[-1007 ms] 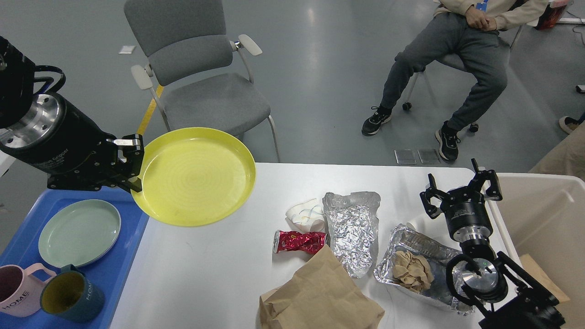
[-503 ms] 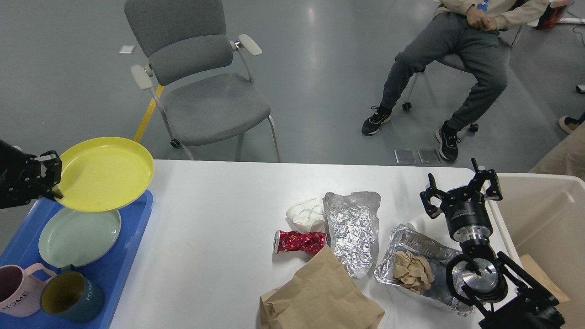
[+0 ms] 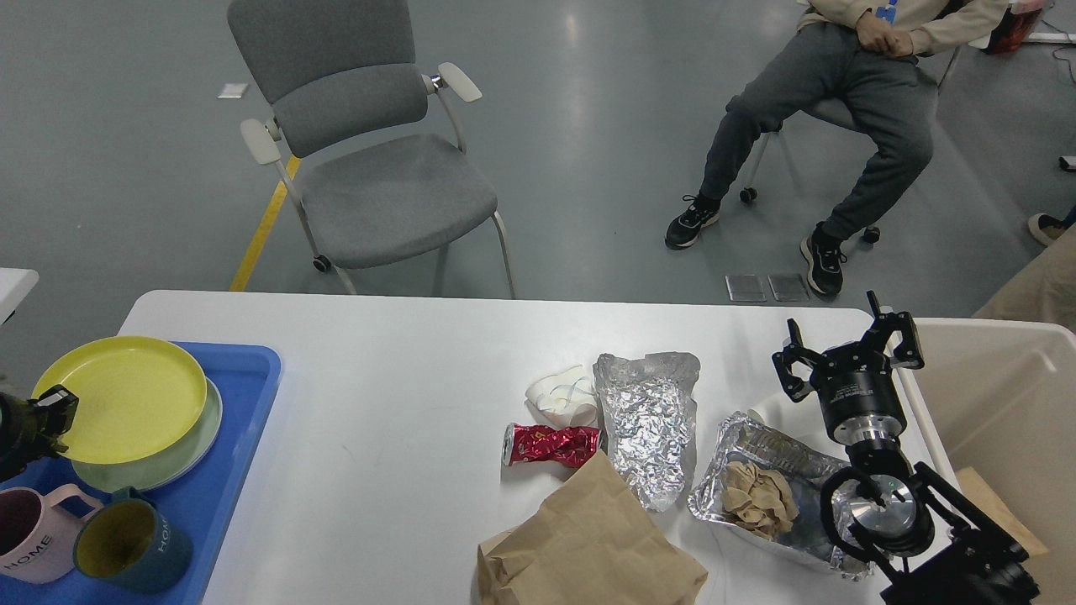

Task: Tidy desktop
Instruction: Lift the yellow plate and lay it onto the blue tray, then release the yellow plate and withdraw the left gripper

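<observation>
The white desktop [image 3: 378,378] carries litter at its right half: a crushed red can [image 3: 551,444], a crumpled foil bag [image 3: 647,424], a white paper wad [image 3: 561,393], a brown paper bag [image 3: 588,546] and a foil tray [image 3: 756,449] holding crumpled brown paper [image 3: 761,496]. A yellow plate [image 3: 122,399] is held just above a green plate [image 3: 181,462] in the blue tray [image 3: 244,370]. My left gripper [image 3: 52,412] sits at the frame's left edge, holding the yellow plate's rim. My right gripper [image 3: 849,349] hovers open just behind the foil tray, holding nothing.
A pink mug [image 3: 29,538] and a teal mug [image 3: 130,546] stand at the tray's near end. A beige bin [image 3: 1009,395] stands beyond the desktop's right edge. A grey chair [image 3: 378,185] and a seated person [image 3: 824,101] are behind the table.
My left gripper carried the yellow plate left and down from above the desktop to just above the green plate in the blue tray. The right arm stayed still.
</observation>
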